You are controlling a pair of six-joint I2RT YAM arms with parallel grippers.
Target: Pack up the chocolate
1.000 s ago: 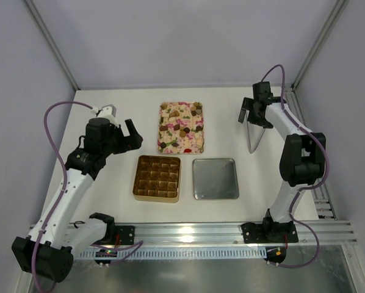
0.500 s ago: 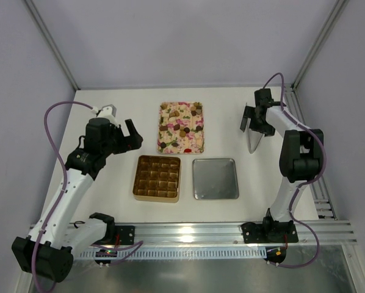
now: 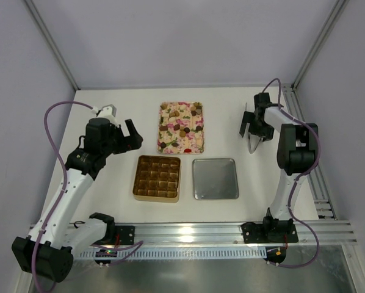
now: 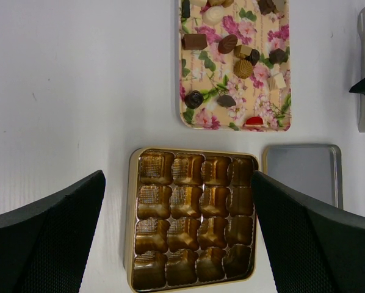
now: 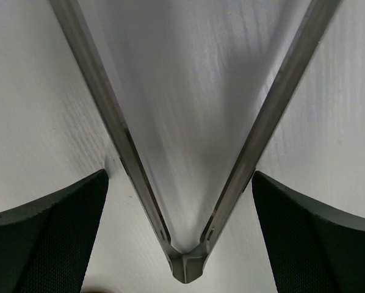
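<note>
the right tool (image 5: 180,183) hangs wide open and empty, straddling the steel tongs (image 5: 185,268) on the tabletop (image 5: 30,91); closing off-centre could pinch one blade and skid them aside.

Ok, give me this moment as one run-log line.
left gripper: open, empty | right gripper: open, over tongs | chocolate: on flowered tray | gold box: cells empty

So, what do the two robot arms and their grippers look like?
The left arm and right arm have white links and black joints, with purple cables looping along them. The left gripper and right gripper are black, with finely meshed fingers.
</note>
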